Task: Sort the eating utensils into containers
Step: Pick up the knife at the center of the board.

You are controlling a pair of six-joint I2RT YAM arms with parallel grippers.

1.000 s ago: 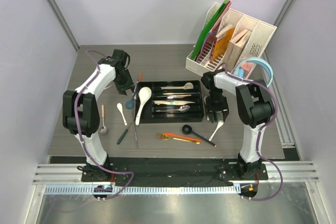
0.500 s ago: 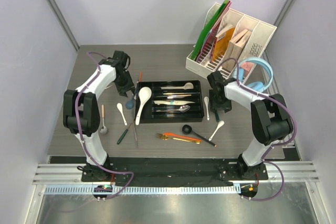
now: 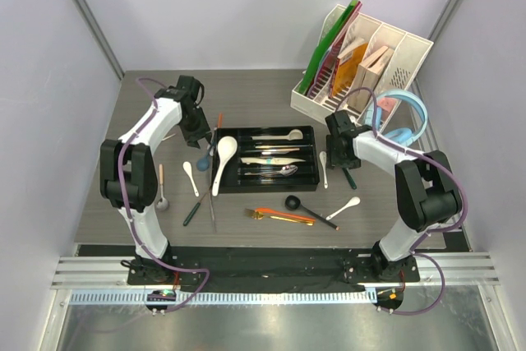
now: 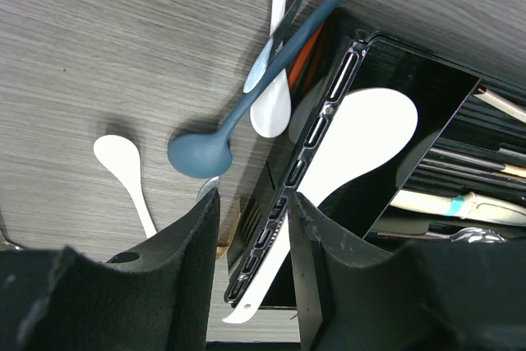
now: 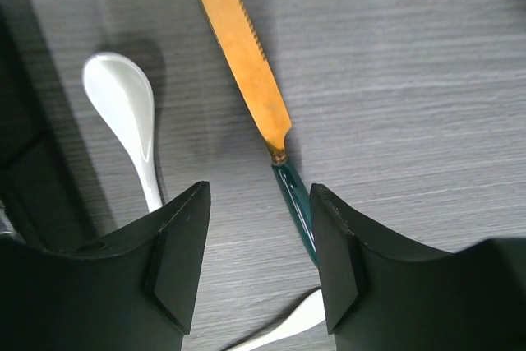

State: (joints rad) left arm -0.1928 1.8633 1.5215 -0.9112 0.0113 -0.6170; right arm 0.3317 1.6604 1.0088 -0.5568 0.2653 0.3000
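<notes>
Held right fingers [image 5: 181, 236] half open, empty, astride the knife [image 5: 255, 113] handle ready to pinch, left fingers [image 4: 193, 269] likewise parted, empty, hovering just left of the tray [image 4: 316, 141].

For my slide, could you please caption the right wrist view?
Open right gripper hovers over a gold-bladed, green-handled knife beside a white spoon on the table.

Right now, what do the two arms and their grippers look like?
The left arm and right arm have white links with black joint housings and black bases. A purple cable loops along each. The left gripper and right gripper have wide, matte black, blocky fingers.
</notes>
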